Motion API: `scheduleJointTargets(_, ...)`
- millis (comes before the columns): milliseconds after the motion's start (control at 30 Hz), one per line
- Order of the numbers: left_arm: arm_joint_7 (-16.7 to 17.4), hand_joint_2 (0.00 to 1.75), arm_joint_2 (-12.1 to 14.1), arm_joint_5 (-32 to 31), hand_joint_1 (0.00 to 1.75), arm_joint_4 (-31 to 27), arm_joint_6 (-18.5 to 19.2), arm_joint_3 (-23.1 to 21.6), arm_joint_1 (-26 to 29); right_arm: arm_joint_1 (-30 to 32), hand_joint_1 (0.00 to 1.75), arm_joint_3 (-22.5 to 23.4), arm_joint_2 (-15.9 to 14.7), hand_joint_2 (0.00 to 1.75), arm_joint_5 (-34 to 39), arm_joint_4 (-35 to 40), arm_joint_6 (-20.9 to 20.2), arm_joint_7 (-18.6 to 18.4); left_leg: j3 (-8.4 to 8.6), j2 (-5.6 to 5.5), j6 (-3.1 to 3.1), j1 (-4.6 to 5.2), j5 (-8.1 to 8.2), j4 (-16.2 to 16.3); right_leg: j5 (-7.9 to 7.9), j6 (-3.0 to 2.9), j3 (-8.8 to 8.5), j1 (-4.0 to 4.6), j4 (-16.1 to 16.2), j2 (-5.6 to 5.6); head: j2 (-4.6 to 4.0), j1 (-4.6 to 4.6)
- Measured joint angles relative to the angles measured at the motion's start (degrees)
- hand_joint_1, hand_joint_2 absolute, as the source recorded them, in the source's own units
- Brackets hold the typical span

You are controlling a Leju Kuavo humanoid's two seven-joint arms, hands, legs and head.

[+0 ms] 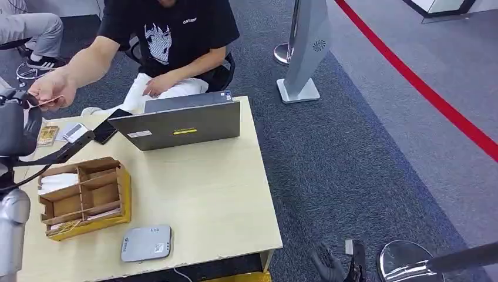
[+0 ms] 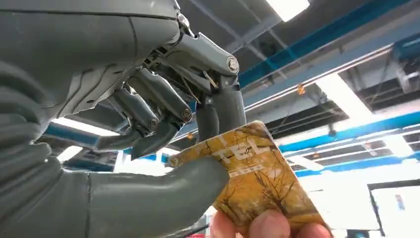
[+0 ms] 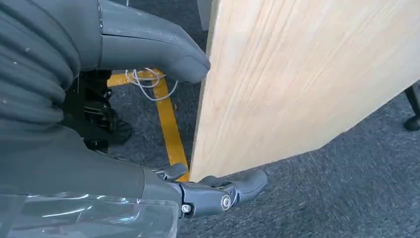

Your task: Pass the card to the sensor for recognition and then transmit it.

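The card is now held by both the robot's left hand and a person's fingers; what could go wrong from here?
1. The left hand pinches the yellow card while the person's fingers hold its other edge; a badly timed release could drop it.
2. If the hand keeps its pinch while the person pulls, the card might bend.

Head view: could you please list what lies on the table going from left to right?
Wooden organizer box → grey sensor pad → laptop.
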State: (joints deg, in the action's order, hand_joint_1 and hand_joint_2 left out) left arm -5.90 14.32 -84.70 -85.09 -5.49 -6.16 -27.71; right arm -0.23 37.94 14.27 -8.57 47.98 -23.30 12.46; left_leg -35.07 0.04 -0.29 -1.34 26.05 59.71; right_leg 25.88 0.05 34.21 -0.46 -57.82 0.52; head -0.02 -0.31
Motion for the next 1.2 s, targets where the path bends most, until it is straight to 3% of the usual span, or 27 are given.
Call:
scheduleJointTargets(167,-0.3,1.75,-0.2,1.2,0.0,0.0,-2.5,0.0,0.5,0.0,0.0,-0.2,0.0,1.75,0.2,-0.2,0.0,0.0,-0.04,-0.04,0.0,0.01,0.0,0.0,0.0,0.0,0.0,-0.01,0.0,-0.02,0.0,0.02)
scheduleJointTargets(300,-2.0,1.75,-1.6,5.3,0.0,-3.6,-8.1,0.8,4.0,0.0,0.0,-0.2,0.0,1.75,1.1,-0.1,-0.6,-0.6,-0.05,-0.02,0.0,0.01,0.02,0.0,0.01,0.0,0.03,-0.02,0.0,-0.01,0.0,-0.02)
scheduleJointTargets(367,-4.0,1.75,-5.5,12.2,0.0,-9.7,-12.0,3.6,7.9,0.2,0.0,0.0,0.0,1.75,1.6,0.4,-1.2,-1.5,-0.04,0.03,0.0,0.06,0.04,0.0,0.02,0.02,0.06,-0.07,0.0,0.03,0.0,0.02)
scheduleJointTargets(433,-6.1,1.75,-9.6,19.6,0.0,-16.9,-12.5,6.1,12.2,0.4,0.0,0.7,0.4,1.75,2.0,1.4,-2.0,-2.6,-0.07,0.04,0.08,0.1,0.11,0.0,0.06,0.06,0.04,-0.09,0.0,0.05,-0.02,0.04)
scheduleJointTargets(533,-10.9,1.75,-16.3,41.4,0.0,-27.5,-13.9,12.2,20.0,1.5,0.0,2.9,0.7,1.75,2.5,3.8,-3.1,-4.3,-0.01,0.14,0.08,0.16,0.3,0.0,0.18,0.19,0.05,-0.16,0.0,0.15,0.0,0.07)
scheduleJointTargets(667,-14.5,1.75,-23.4,59.6,0.0,-33.3,-8.6,23.3,26.4,3.1,0.0,5.0,0.9,1.75,4.3,6.1,-4.4,-6.2,-0.05,0.02,0.14,0.15,0.35,0.0,0.37,0.29,0.02,-0.16,0.0,0.07,0.0,0.02)
scheduleJointTargets(767,-9.8,1.75,-27.0,69.3,0.0,-33.4,-4.1,32.3,29.8,3.6,0.0,6.6,1.0,1.75,6.4,6.5,-5.9,-7.9,0.08,0.09,0.06,0.15,0.4,-0.1,0.39,0.23,-0.01,-0.16,0.0,0.14,0.0,0.02)
scheduleJointTargets(833,-7.0,1.75,-28.7,68.9,0.07,-31.2,0.5,39.0,31.5,4.0,0.02,8.1,1.2,1.75,6.6,6.8,-6.9,-8.0,0.11,0.16,0.03,0.15,0.41,-0.1,0.38,0.2,-0.01,-0.16,0.0,0.18,0.0,-0.02)
scheduleJointTargets(867,-5.4,1.75,-29.4,68.8,1.75,-29.6,3.3,41.9,31.8,4.1,1.75,8.6,1.2,1.75,6.2,6.9,-7.2,-8.0,0.11,0.14,0.04,0.16,0.41,-0.1,0.39,0.21,-0.03,-0.17,0.0,0.16,0.0,-0.02)
scheduleJointTargets(933,-3.6,1.75,-30.8,69.4,1.75,-23.5,9.9,49.6,31.9,4.2,1.75,9.5,1.3,1.75,4.4,7.1,-8.2,-7.6,0.17,0.13,0.03,0.15,0.41,-0.1,0.4,0.2,-0.1,-0.16,0.0,0.16,0.0,-0.04)
scheduleJointTargets(1000,-1.7,1.75,-32.1,69.8,1.75,-16.9,14.1,57.5,31.7,4.3,1.75,10.4,1.3,1.75,2.5,7.1,-9.2,-7.4,0.21,0.19,-0.01,0.15,0.44,-0.1,0.4,0.17,-0.1,-0.16,0.0,0.21,0.0,-0.02)
scheduleJointTargets(1100,-0.8,1.75,-33.4,69.7,1.75,-7.3,15.1,67.0,31.1,4.3,1.75,11.1,1.3,1.75,0.5,7.0,-9.9,-6.9,0.21,0.18,0.01,0.15,0.45,-0.1,0.43,0.18,-0.1,-0.17,0.0,0.21,0.0,-0.07)
scheduleJointTargets(1200,1.8,1.75,-34.4,69.4,1.75,1.7,12.1,73.1,30.0,4.2,1.75,11.5,1.3,1.75,-1.0,6.7,-10.1,-6.0,0.17,-0.18,0.03,0.19,0.46,-0.1,0.55,0.3,-0.25,-0.23,0.0,-0.14,0.0,0.02)
